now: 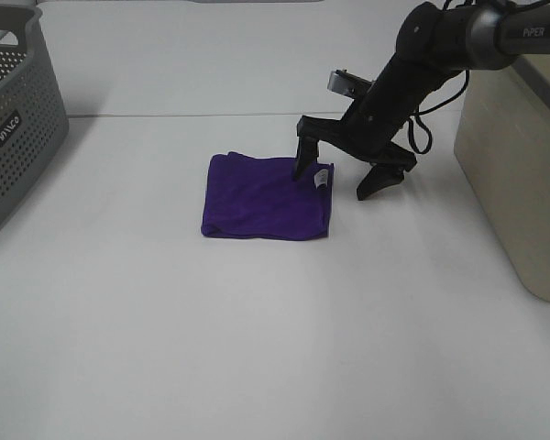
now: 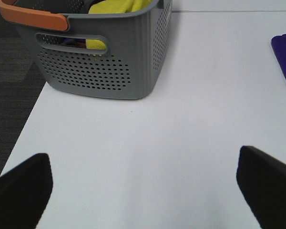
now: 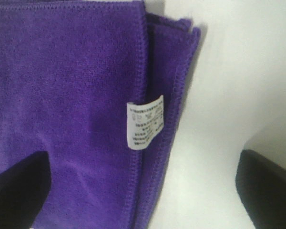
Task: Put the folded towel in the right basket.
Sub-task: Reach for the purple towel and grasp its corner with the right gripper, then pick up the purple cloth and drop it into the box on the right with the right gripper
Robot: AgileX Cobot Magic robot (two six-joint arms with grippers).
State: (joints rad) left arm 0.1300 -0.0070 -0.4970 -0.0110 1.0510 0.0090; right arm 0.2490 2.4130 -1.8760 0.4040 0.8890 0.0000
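The folded towel (image 1: 268,197) lies flat on the white bench (image 1: 257,367), about in the middle of it, nearer to the far side. It is deep purple and roughly square. Its small white tag (image 1: 323,177) sits at the edge that faces the right basket (image 1: 518,174). In the right wrist view I see the towel (image 3: 66,109) very close, with the tag (image 3: 145,123) on the stitched hem and the folded layers showing at that edge.

The right gripper (image 1: 334,183) is low over this tagged edge with its jaws spread wide and holding nothing. One finger (image 1: 302,163) is above the cloth just beside the tag, and the other finger (image 1: 378,181) is over bare bench past the edge. I cannot tell if the finger on the towel side touches the cloth.

The right basket, beige with solid walls, stands at the right border of the bench, apart from the towel.

On the far left stands a grey perforated basket (image 1: 18,137). The left wrist view shows something yellow (image 2: 117,5) inside it and an orange handle (image 2: 33,18) on its rim. The left gripper (image 2: 145,191) is also spread wide and empty, over bare bench near this grey basket and well apart from the towel.
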